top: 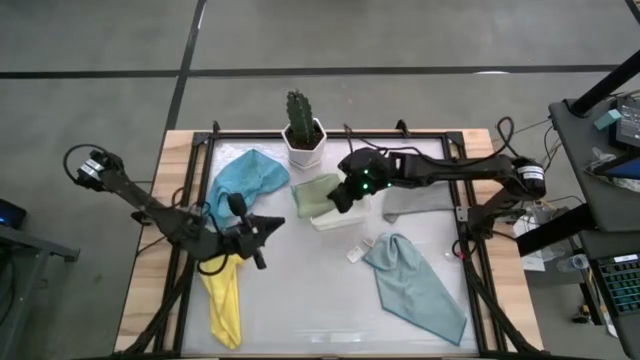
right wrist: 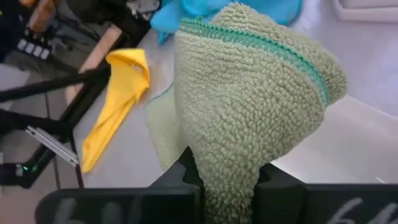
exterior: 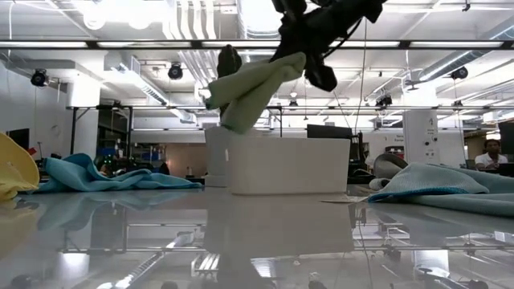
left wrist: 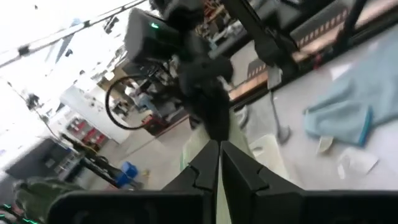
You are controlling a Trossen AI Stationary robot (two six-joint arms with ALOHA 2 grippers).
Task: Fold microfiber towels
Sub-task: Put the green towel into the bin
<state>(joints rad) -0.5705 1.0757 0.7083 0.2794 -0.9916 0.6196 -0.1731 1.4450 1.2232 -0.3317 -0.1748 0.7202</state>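
The olive green towel (top: pixel 312 192) hangs bunched above the left end of the white tray (top: pixel 345 218), with my right gripper (top: pixel 341 197) shut on it. In the low view the towel (exterior: pixel 253 88) droops from the gripper (exterior: pixel 309 48), clear of the tray (exterior: pixel 289 164). My left gripper (top: pixel 272 225) hovers shut and empty left of the tray, above the table. The yellow towel (top: pixel 222 300) lies crumpled at the near left, the bright blue one (top: pixel 245 178) at the far left, the pale teal one (top: pixel 415 285) at the near right. The grey one (top: pixel 408 203) lies under my right arm. My right gripper pinches a bunched, folded part of the olive green towel (right wrist: pixel 227 171) between its two fingers, several layers together. The fingers come from the table's right side, slanting down. The towel bulges out ahead of the fingers with its stitched hem (right wrist: pixel 261 43) on top and hangs slack, lifted clear.
A cactus in a white pot (top: pixel 303 135) stands at the far edge behind the tray. Small paper scraps (top: pixel 356 250) lie near the teal towel. A dark frame (top: pixel 470 230) runs round the table. Bare tabletop (top: pixel 310 290) shows in the near middle.
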